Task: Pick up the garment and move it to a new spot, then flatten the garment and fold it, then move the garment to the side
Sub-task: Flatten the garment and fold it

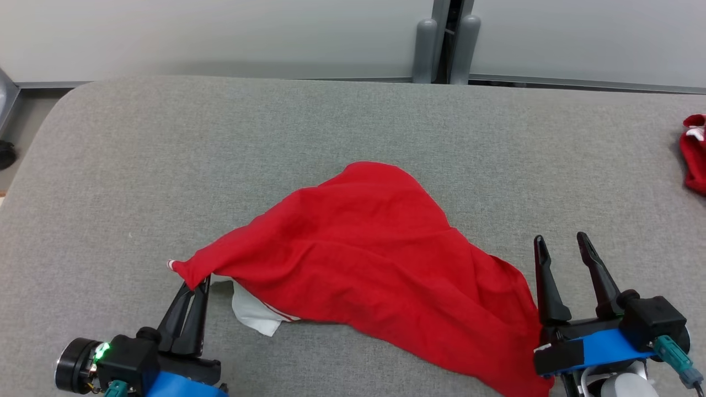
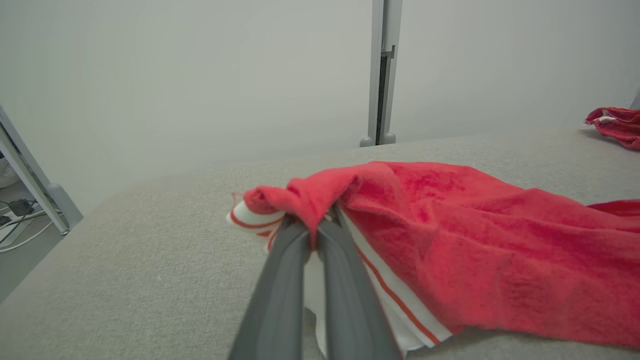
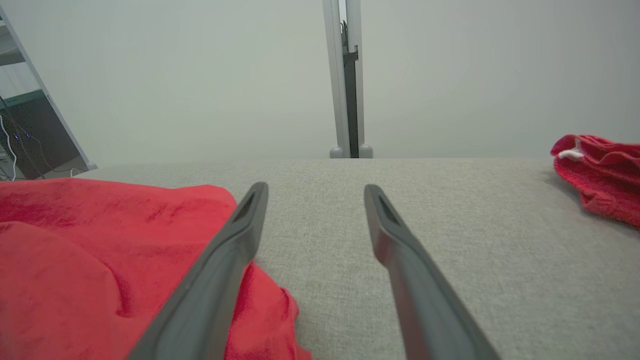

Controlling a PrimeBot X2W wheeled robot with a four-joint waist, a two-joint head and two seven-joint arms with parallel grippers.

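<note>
Your left end effector [image 1: 194, 286]: two long dark tapered fingers [image 1: 185, 325], black housing [image 1: 129, 361], round black barrel [image 1: 74, 372] with a green light [image 1: 102, 351]. Your right end effector [image 1: 561, 242]: same fingers with slotted tips, blue band [image 1: 606, 347], teal plug [image 1: 675, 355], pale forearm shell [image 1: 618, 386].

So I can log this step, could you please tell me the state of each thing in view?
red garment, crumpled and unfolded on the table, one corner pinched.
left gripper, shut on the red garment's corner.
right gripper, open and empty, beside the red garment.
second red cloth, bunched at the table's right edge.
</note>
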